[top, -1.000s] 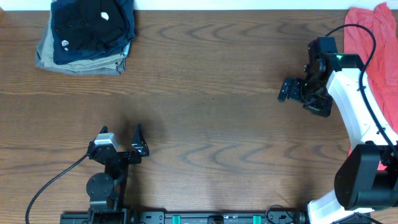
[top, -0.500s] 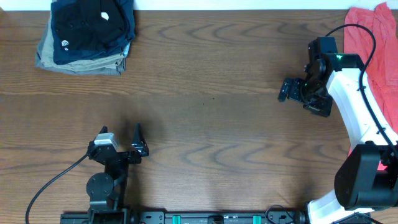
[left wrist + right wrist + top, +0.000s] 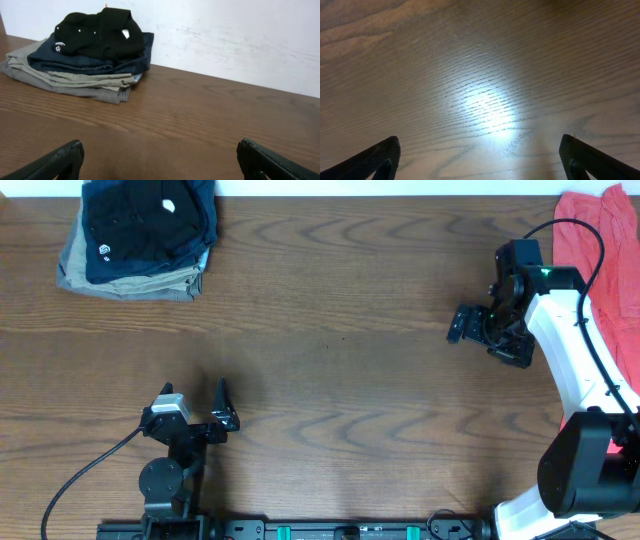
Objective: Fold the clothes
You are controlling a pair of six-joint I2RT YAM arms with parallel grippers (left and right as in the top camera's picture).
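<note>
The left hand (image 3: 161,161) and the right hand (image 3: 480,160) are both spread wide above the desk (image 3: 340,380), with folded clothes (image 3: 140,235) stacked in one far corner and a red cloth (image 3: 612,255) in the other.

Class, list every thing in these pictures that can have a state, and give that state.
Pile of black, navy and khaki fabric garments: folded, stacked.
Coral-red fabric garment: loose, not folded.
Left claw: open, empty.
Right claw: open, empty.
</note>
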